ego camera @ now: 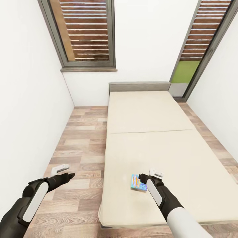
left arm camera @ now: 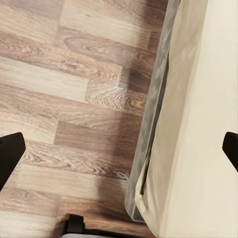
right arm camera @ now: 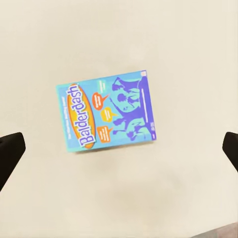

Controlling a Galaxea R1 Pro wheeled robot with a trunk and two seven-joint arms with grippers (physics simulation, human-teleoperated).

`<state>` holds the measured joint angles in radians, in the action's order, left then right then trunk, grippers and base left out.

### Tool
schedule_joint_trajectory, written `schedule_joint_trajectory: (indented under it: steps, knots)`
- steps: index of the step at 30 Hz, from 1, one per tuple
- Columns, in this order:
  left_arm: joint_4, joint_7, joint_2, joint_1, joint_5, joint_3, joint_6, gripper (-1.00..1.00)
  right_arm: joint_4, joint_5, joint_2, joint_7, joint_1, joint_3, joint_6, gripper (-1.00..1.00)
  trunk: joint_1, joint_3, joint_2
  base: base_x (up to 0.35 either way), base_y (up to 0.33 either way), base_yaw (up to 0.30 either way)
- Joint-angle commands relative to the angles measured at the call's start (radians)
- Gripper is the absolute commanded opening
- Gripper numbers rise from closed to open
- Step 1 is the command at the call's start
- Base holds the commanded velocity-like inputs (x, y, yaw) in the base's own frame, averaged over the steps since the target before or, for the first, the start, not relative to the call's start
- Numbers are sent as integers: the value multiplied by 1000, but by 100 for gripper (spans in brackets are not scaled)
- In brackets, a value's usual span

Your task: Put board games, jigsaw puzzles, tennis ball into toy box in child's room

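A small blue board game with "Balderdash" lettering lies flat on the beige bed, close to its near end. My right gripper hovers just above and beside it. In the right wrist view the game box lies between the wide-apart fingers of the open gripper, which holds nothing. Over the wood floor to the left of the bed, my left gripper is open and empty. In the left wrist view its gripper looks down on the bed's edge and floor.
A white wall runs close along the left, leaving a strip of wood-plank floor between it and the bed. The grey headboard stands against the far wall between a dark-framed window and a tall glass door.
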<state>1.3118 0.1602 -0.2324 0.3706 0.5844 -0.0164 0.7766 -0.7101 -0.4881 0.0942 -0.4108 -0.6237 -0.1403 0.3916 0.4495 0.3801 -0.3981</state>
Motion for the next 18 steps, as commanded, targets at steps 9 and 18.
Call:
schedule_joint_trajectory:
  steps: [9, 18]
  knots:
    - [1, 10, -1, 1, 10, 0, 4, 100, -2, -9, -1, -9, -1, -4, 3, 100, 0, 17, -2, 0, 0, 0]
    - [1, 10, -1, 1, 10, 0, 4, 100, -2, -9, -1, -9, -1, -4, 3, 100, 0, 31, -2, 0, 0, 0]
